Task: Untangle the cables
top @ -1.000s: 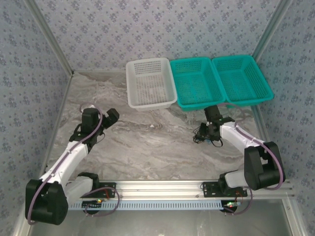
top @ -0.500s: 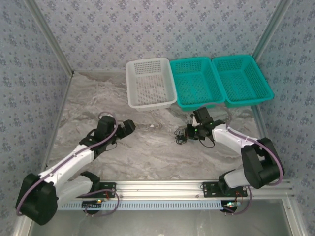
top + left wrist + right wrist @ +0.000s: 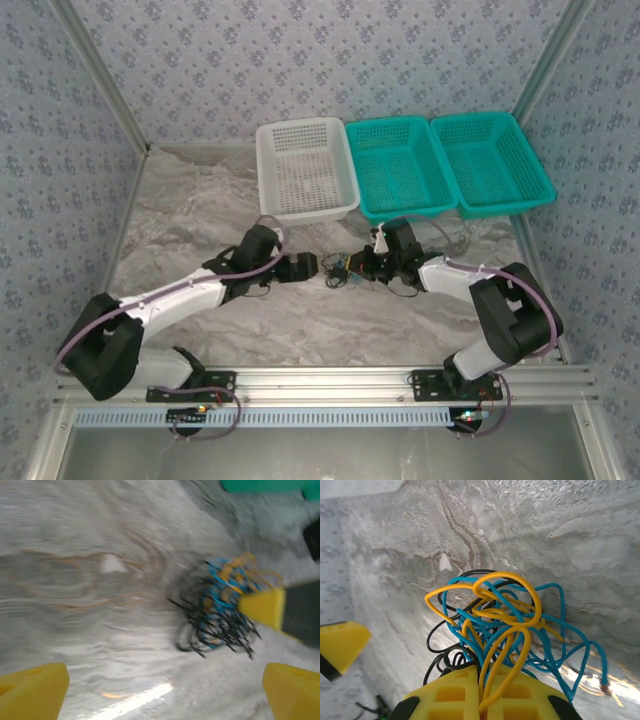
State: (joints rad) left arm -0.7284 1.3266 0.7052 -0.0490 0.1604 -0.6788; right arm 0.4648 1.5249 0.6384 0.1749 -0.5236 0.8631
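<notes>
You are working over a grey-white marbled table [image 3: 200, 210], boxed in on three sides by walls [image 3: 300, 60] papered in a small blue-grey flower print, with an aluminium rail [image 3: 330, 378] across the near edge. At the far side, from 12 to 2 o'clock, a white basket [image 3: 300, 124], a teal basket [image 3: 395, 122] and a second teal basket [image 3: 490, 117] sit edge to edge.

The cables [image 3: 342, 272] lie as one knotted clump of black, blue and yellow-tan cord near the middle of the table, just nearer than the white basket. Your right gripper [image 3: 362, 268] comes in from the clump's 3 o'clock, and its yellow fingers are pressed together on the cords. In the right wrist view the pinch [image 3: 482, 672] sits at 6 o'clock and the cables [image 3: 495, 615] fan up from it toward 12. One blue strand trails off to 4 o'clock, its end lying on the table.

Your left gripper [image 3: 315, 266] faces the clump from 9 o'clock with its fingers spread wide and nothing between them. In its blurred wrist view the left gripper [image 3: 165, 680] looks at the cables [image 3: 220, 612], whose long axis runs from 1 to 7 o'clock.
</notes>
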